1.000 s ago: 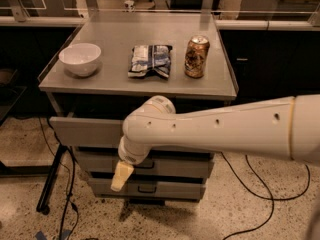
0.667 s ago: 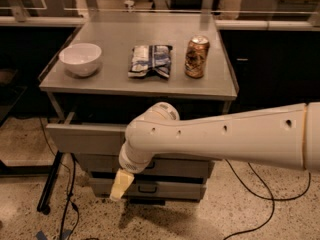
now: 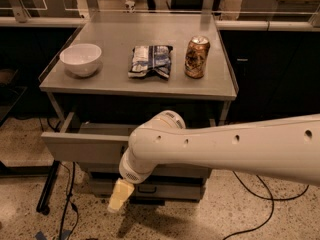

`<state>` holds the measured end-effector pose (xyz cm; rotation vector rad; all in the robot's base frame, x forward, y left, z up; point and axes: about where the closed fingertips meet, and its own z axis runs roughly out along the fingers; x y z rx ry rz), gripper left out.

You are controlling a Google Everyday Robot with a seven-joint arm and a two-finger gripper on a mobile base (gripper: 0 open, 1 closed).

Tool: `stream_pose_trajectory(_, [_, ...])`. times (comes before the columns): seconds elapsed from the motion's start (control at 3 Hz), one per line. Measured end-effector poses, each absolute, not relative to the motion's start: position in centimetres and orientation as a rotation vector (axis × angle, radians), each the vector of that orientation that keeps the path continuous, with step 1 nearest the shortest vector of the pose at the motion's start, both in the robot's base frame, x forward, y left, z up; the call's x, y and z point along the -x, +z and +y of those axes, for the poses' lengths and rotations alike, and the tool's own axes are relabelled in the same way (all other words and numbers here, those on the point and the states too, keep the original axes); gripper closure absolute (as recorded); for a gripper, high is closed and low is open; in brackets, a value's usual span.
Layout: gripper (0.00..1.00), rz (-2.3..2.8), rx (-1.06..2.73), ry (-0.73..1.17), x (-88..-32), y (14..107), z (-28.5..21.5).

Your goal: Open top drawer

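The top drawer (image 3: 82, 146) is a wide grey metal drawer under the cart's top, and it stands pulled out toward me with its inside showing as a dark gap. My white arm crosses its front from the right and hides the handle. The gripper (image 3: 120, 196) hangs from the wrist just below the drawer's front, near its middle, with its yellowish tip pointing down at the floor. Two narrower-looking grey drawers (image 3: 170, 189) sit below, pushed in.
On the grey cart top (image 3: 115, 31) stand a white bowl (image 3: 80, 59), a crumpled snack bag (image 3: 150, 60) and a brown drink can (image 3: 196, 57). Black cables (image 3: 250, 211) lie on the speckled floor. A black stand leg (image 3: 47, 194) is at the left.
The top drawer has slid further out toward me. The arm and gripper have drawn back with it, low and to the left.
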<state>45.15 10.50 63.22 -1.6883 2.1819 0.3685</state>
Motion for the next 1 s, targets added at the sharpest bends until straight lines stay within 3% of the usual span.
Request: stream_pose_trajectory(1.0, [0.00, 2.210, 1.751, 0.439, -39.3, 63.4, 8.3])
